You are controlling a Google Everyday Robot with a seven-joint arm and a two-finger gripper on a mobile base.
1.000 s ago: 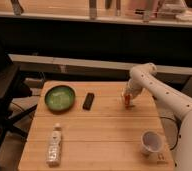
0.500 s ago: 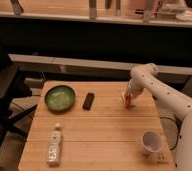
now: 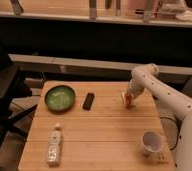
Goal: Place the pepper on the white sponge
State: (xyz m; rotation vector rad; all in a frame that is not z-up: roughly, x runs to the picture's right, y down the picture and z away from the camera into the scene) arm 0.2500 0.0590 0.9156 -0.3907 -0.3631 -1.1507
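Observation:
The gripper (image 3: 128, 96) is at the right back part of the wooden table (image 3: 104, 135), pointing down from the white arm (image 3: 154, 87). The orange-red pepper (image 3: 128, 101) shows right at the gripper's tip, close to the table top. A small whitish patch beside the tip, at its left, looks like the white sponge (image 3: 123, 94); most of it is hidden by the gripper. I cannot tell whether the pepper touches it.
A green bowl (image 3: 59, 97) stands at the back left. A black remote-like bar (image 3: 89, 100) lies next to it. A long white bottle (image 3: 54, 144) lies at the front left. A white cup (image 3: 151, 141) stands at the front right. A dark chair (image 3: 4, 100) is left of the table.

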